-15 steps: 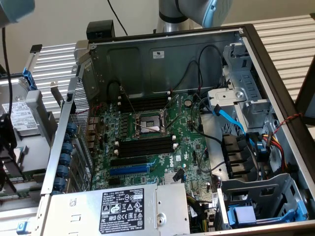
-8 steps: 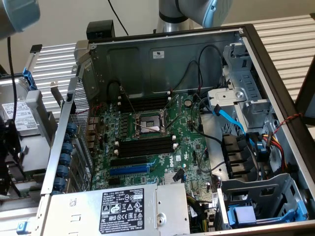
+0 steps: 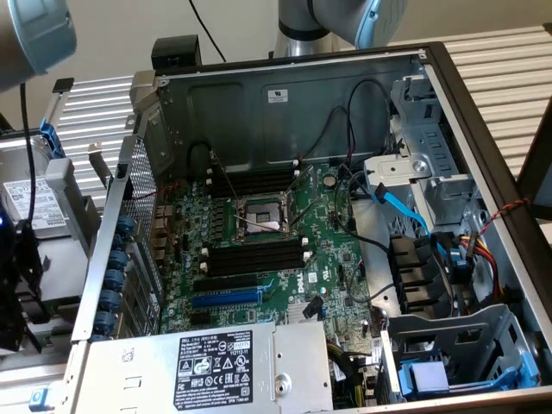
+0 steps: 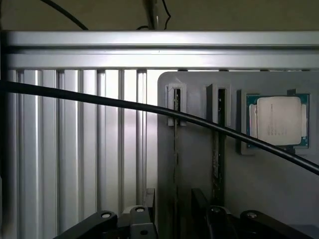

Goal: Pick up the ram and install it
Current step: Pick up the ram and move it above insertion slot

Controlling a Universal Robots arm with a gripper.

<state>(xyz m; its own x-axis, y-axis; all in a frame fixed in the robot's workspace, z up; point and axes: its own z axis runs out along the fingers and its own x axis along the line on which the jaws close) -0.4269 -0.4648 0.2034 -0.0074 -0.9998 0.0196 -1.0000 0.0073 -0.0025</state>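
In the exterior view the arm (image 3: 345, 17) bends over the rear wall of the open computer case (image 3: 285, 95) on the slatted tabletop (image 3: 517, 69). One grey-blue joint sits above that wall and another (image 3: 30, 34) hangs outside the case at the exterior view's left. Inside the case are one motherboard (image 3: 328, 259), one processor socket (image 3: 263, 216), two banks of black memory slots (image 3: 254, 257) with one on each side of the socket, one blue expansion slot (image 3: 226, 298) and one power supply (image 3: 216, 366). In the wrist view the end effector (image 4: 174, 206) points down at a grey holder plate (image 4: 199, 164) lying on the tabletop (image 4: 75, 149). Its two dark fingers (image 4: 150, 204) stand wide apart and hold nothing. The ram (image 4: 175, 149) stands on edge in the holder's slot nearest the plate's edge, in line with the gap between the fingers. A second stick (image 4: 218, 149) stands in the next slot, and one processor chip (image 4: 279, 119) sits in a pocket beyond it. One black cable (image 4: 99, 99) crosses in front.
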